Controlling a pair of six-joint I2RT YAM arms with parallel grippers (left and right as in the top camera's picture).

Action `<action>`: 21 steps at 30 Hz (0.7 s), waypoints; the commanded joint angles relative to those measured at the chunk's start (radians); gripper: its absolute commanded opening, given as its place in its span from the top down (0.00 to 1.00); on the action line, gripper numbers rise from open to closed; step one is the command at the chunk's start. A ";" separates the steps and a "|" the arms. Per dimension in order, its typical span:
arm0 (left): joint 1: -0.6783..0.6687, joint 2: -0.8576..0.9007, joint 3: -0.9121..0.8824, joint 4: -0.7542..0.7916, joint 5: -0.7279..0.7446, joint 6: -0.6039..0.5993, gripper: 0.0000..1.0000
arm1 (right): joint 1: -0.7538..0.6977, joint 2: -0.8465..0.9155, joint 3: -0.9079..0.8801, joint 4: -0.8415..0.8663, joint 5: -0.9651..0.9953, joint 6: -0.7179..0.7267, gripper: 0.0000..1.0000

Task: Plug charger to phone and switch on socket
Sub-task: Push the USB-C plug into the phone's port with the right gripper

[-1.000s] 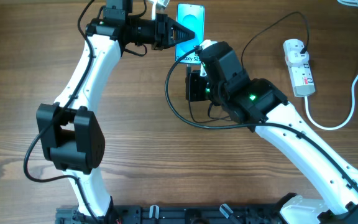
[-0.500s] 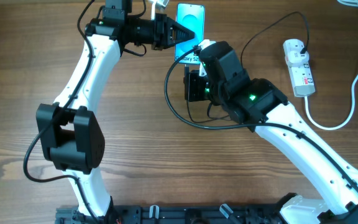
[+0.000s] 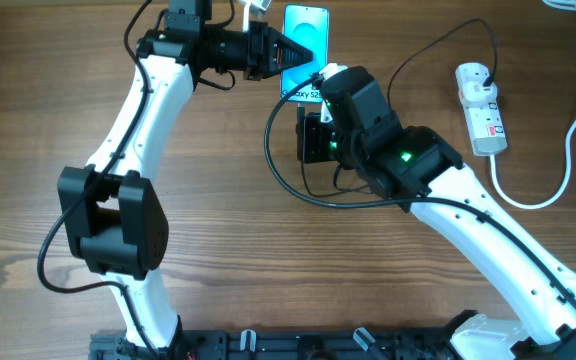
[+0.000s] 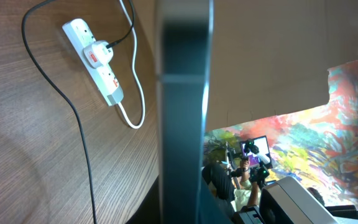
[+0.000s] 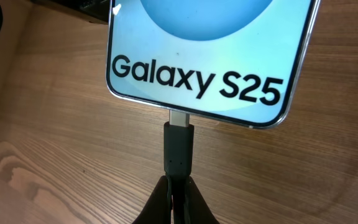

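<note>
Overhead: left gripper (image 3: 303, 51) pinches the phone (image 3: 306, 20) near the table's (image 3: 218, 250) far edge; the socket (image 3: 480, 108) lies well right. Left wrist: phone edge-on (finger tips either side at the bottom). Right wrist: right gripper (image 5: 179, 183) clamps the charger (image 5: 179, 146), its tip at the phone's port.

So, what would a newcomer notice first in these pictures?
The bright cyan smartphone, lettered Galaxy S25, fills the right wrist view, with the small black connector tip meeting its bottom edge. In the overhead view, far right, lies the short white power strip.
</note>
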 commanded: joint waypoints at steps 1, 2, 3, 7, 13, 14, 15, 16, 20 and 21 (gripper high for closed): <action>0.008 -0.021 0.009 0.003 0.054 0.016 0.96 | -0.013 0.010 0.000 0.012 0.037 -0.011 0.96; 0.008 -0.021 0.009 0.003 0.055 0.016 0.96 | -0.013 0.010 0.000 0.012 0.037 -0.011 0.96; 0.008 -0.021 0.009 0.004 0.063 0.016 0.96 | -0.013 0.010 0.000 0.013 0.043 -0.011 0.96; 0.008 -0.021 0.009 0.004 0.076 0.016 0.96 | -0.013 0.010 0.000 0.013 0.051 -0.011 0.96; 0.007 -0.021 0.009 0.003 0.088 0.017 0.96 | -0.013 0.010 0.000 0.029 0.051 -0.008 0.96; 0.007 -0.021 0.009 0.003 0.088 0.017 0.96 | -0.013 0.010 0.000 0.039 0.051 -0.008 0.96; 0.007 -0.021 0.009 0.003 0.088 0.026 0.97 | -0.013 0.010 0.001 0.048 0.051 -0.007 0.96; 0.007 -0.021 0.009 0.000 0.088 0.040 0.96 | -0.013 0.010 0.001 0.052 0.051 -0.006 0.96; 0.007 -0.021 0.009 -0.013 0.091 0.089 0.96 | -0.013 0.010 0.003 0.065 0.051 -0.003 0.96; 0.007 -0.021 0.009 -0.018 0.091 0.098 0.96 | -0.013 0.010 0.003 0.066 0.051 -0.002 0.96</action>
